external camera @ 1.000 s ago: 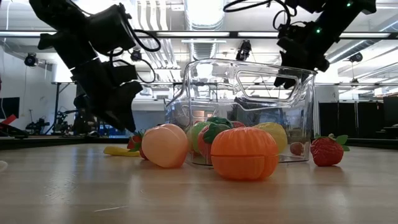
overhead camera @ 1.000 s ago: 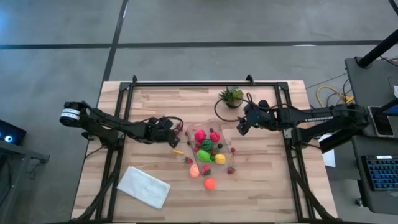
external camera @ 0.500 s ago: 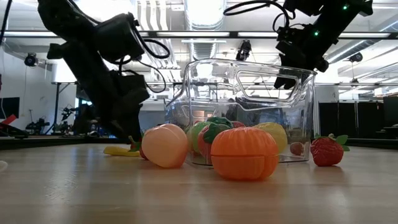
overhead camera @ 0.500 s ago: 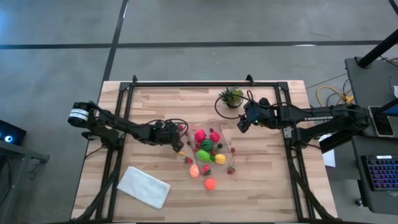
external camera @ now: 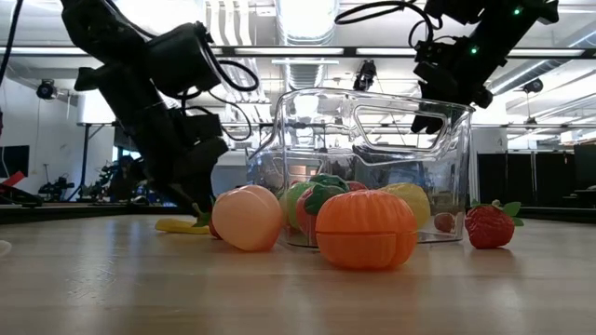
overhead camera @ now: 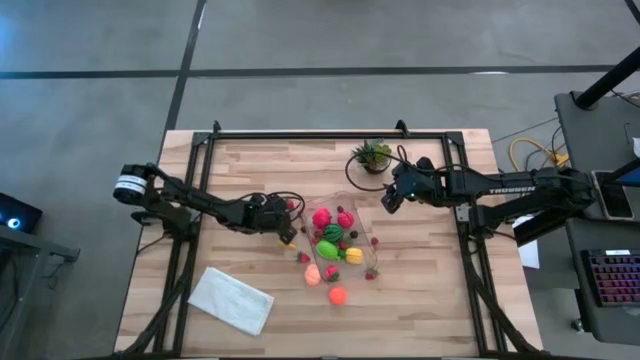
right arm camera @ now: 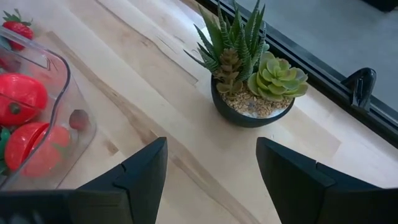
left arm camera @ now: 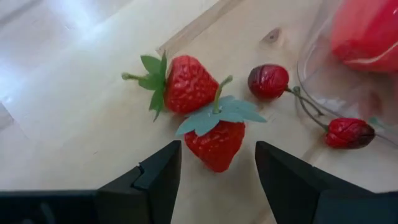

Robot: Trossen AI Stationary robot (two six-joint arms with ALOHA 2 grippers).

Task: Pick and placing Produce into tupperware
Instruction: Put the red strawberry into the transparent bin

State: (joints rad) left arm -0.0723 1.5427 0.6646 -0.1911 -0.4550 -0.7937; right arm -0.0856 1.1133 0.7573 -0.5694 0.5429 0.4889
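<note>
Lining up a pick: left gripper, jaws apart and empty, hovers over a small red toy strawberry just outside the clear rectangular plastic tupperware; next, descend and close; right gripper, open, waits near a potted succulent.

1. My two arms are dark, nearly black, built of slim jointed links.
2. My left arm has a white band at its base and looped black cables near its wrist.
3. My right arm bears white lettering along its forearm.
4. Matte black fingers have blocky, angled faces.
</note>
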